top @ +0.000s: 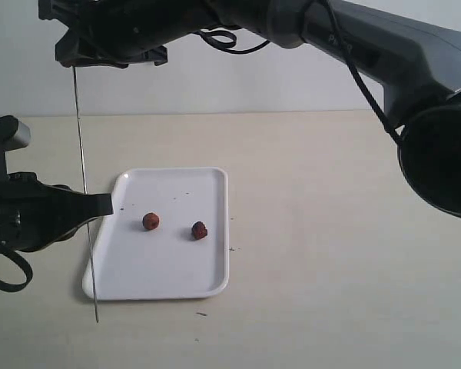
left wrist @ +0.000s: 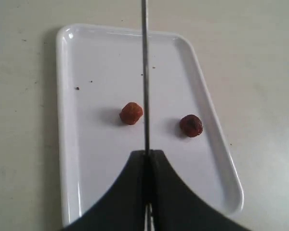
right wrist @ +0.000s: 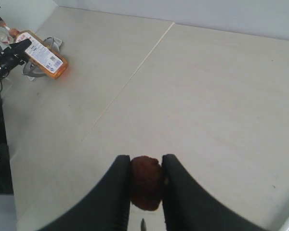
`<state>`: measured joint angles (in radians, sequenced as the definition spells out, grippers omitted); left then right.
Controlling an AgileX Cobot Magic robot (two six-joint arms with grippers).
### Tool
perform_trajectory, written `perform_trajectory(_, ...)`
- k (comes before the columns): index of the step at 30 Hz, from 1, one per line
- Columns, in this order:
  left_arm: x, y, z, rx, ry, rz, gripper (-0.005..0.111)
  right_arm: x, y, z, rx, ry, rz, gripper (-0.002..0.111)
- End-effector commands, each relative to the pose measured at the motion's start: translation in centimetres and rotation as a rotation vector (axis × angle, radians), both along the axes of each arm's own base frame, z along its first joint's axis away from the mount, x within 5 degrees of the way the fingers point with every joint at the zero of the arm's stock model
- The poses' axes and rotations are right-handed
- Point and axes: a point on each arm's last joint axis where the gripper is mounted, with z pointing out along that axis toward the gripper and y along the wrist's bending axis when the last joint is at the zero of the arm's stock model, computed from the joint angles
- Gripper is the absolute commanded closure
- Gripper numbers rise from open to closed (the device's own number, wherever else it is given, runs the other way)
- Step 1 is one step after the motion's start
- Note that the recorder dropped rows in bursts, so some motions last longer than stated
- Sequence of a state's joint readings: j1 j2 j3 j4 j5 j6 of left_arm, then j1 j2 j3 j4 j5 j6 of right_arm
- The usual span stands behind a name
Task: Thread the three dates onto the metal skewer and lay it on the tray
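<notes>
The white tray lies left of centre with two dates on it, one left of the other. My left gripper is shut on the metal skewer, which stands nearly upright at the tray's left edge. High above, at the skewer's top end, my right gripper is shut on the third date. The skewer's tip shows just below that date, apart from it.
An orange bottle with a white label lies beside dark equipment at the far side of the table. Dark specks dot the table next to the tray. The right arm's thick link looms at the right.
</notes>
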<state>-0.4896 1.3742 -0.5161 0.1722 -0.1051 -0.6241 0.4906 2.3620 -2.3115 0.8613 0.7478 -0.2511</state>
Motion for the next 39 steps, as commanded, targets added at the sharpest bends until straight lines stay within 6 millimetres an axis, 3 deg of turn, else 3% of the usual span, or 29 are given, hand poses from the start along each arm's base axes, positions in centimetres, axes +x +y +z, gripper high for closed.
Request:
perform_trajectory(1, 0.0, 0.1, -0.2, -0.001, 0.011, 0.008, 0.107, -0.1, -0.1, 0.9, 0.034, -0.013, -0.001, 0.087)
perform_trajectory(28, 0.0, 0.1, -0.2, 0.001, 0.014, 0.009, 0.107, -0.2, -0.3, 0.3, -0.072, -0.066, 0.042, 0.087)
perform_trajectory(39, 0.0, 0.1, -0.2, 0.001, 0.014, 0.009, 0.107, -0.6, -0.5, 1.8, -0.054, -0.094, 0.032, 0.087)
